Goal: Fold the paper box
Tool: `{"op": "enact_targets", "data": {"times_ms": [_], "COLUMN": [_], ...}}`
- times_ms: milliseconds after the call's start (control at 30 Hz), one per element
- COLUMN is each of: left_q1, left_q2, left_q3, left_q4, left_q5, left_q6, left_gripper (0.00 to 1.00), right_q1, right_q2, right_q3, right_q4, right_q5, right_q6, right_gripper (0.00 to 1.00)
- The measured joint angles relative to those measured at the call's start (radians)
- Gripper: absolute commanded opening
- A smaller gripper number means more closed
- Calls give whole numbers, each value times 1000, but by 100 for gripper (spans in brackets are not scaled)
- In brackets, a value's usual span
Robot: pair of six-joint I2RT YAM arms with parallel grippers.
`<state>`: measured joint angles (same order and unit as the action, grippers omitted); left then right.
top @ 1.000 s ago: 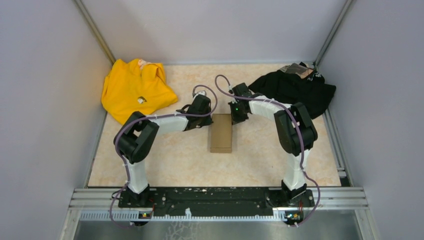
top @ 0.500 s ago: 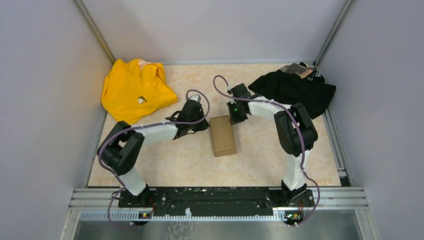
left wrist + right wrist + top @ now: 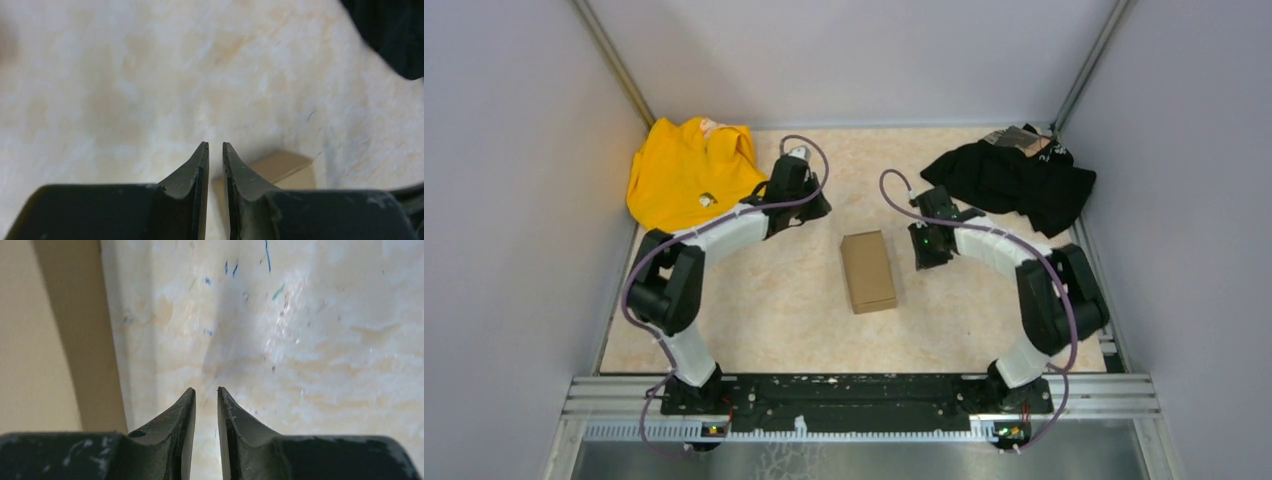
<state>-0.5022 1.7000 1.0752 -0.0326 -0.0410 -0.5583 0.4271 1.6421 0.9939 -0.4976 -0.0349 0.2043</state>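
The left gripper (image 3: 215, 146) and right gripper (image 3: 206, 390) have withdrawn from the paper box (image 3: 869, 272) — to its 10 and 2 o'clock, jaws slightly parted, empty — so folding appears complete.

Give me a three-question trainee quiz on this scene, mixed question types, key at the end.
1. True or false: the right hand grips the paper box.
2. What colour is the garment beside the right arm? A red, B black, C green.
3. Fill in: the left hand holds ____.
Key: 1 false; 2 B; 3 nothing.
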Motion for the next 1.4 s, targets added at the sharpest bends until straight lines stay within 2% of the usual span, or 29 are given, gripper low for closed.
{"op": "enact_targets", "data": {"times_ms": [233,400,633,800,1000,1200,1400], "left_q1": [10,10,10,5,1,-2,10], "left_q2": [314,433,462,477,472,367,240], "left_q3": [424,550,530,489,371,215,41], "left_q4": [-74,-111,-92,-52,4,36,61], "left_q5": [146,246,336,378,408,397,349], "left_q6": [108,137,125,113,96,88,79], "left_gripper": [21,21,20,20,20,19,20], "right_q1": [83,196,270,271,269,216,116], "right_q2": [-229,-336,-408,-366,-271,-226,-204], "right_q3": [-60,-150,-290,-333,-345,-343,-307], "right_q4": [-87,-98,-6,105,220,238,182], "right_q5": [-10,-72,-179,-210,-213,-213,-221], "right_q6": [25,105,249,307,341,332,281], "right_gripper": [21,21,21,21,21,21,21]}}
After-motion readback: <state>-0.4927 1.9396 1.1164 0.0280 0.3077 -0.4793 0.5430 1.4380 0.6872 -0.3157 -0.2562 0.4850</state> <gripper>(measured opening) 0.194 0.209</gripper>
